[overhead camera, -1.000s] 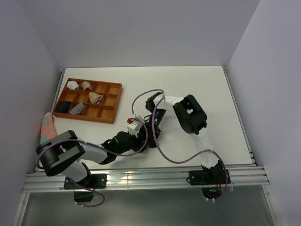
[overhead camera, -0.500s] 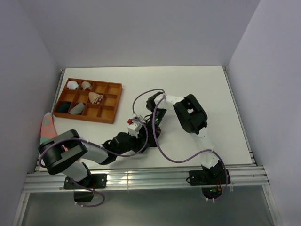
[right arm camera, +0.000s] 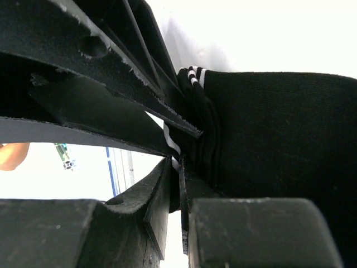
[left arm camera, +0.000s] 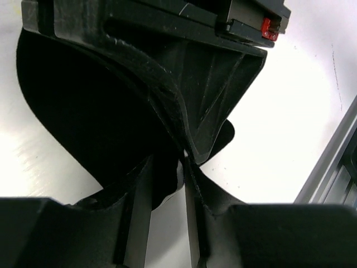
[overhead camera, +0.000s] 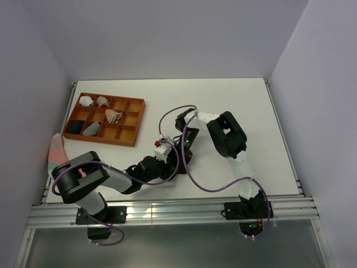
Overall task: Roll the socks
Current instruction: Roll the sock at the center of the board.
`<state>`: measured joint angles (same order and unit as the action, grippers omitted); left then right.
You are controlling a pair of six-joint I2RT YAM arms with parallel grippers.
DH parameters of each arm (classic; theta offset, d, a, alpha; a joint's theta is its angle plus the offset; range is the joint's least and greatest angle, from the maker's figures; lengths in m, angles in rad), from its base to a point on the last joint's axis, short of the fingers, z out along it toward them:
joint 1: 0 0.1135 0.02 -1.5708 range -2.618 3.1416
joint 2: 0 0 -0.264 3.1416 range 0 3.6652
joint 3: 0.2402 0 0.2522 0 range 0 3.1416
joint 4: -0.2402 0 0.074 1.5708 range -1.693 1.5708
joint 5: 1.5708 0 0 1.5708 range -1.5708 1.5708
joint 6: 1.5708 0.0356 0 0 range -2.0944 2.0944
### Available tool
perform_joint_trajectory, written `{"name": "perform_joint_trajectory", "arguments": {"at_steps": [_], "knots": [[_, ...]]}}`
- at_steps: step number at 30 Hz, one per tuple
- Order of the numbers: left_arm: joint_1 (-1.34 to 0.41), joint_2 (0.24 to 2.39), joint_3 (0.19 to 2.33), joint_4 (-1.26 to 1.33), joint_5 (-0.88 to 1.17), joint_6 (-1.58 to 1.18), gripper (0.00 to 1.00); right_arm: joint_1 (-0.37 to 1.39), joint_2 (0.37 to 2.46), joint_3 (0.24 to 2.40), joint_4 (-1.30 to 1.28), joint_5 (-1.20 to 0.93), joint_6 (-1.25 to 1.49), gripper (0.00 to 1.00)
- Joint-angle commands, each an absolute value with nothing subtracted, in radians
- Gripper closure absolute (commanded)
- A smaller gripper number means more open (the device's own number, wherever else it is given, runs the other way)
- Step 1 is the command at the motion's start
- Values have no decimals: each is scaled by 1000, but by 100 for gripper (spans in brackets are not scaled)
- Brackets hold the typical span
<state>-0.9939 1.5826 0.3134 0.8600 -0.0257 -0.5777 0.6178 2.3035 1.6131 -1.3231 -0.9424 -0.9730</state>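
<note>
The black sock (right arm camera: 273, 128) with a white-striped cuff (right arm camera: 194, 73) lies on the white table. My right gripper (right arm camera: 177, 167) is shut on the cuff edge. My left gripper (left arm camera: 181, 159) faces it and is closing on a fold of the same black sock (left arm camera: 83, 111). In the top view the two grippers meet near the table's middle front, left gripper (overhead camera: 176, 163) and right gripper (overhead camera: 183, 154), and they hide the sock. A tan and maroon sock bundle (overhead camera: 114, 116) sits in a cell of the tray.
A brown wooden compartment tray (overhead camera: 135, 124) stands at the back left and holds small white and grey bundles. A pink sock (overhead camera: 56, 149) lies at the left table edge. The table's metal rail (left arm camera: 334, 167) runs along the front.
My left gripper has shifted slightly to the right, closer under the right gripper. The right wrist has barely moved.
</note>
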Motion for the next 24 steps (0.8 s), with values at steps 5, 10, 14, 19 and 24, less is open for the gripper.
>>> {"name": "perform_joint_trajectory", "arguments": {"at_steps": [5,10,14,19,24], "knots": [[-1011,1629,370,724,-67,-580,74,615,2267,1601,-1427,-977,-997,84],[-1011,1637,406,631,-46,-591,91,614,2232,1569,-1379,-954,-970,83],[-1011,1644,437,571,9,-624,100,612,2143,1493,-1209,-907,-878,71],[-1009,1658,471,477,46,-719,100,600,2025,1422,-1109,-873,-793,56],[-1002,1640,501,355,37,-828,100,572,1913,1339,-967,-798,-689,51]]}}
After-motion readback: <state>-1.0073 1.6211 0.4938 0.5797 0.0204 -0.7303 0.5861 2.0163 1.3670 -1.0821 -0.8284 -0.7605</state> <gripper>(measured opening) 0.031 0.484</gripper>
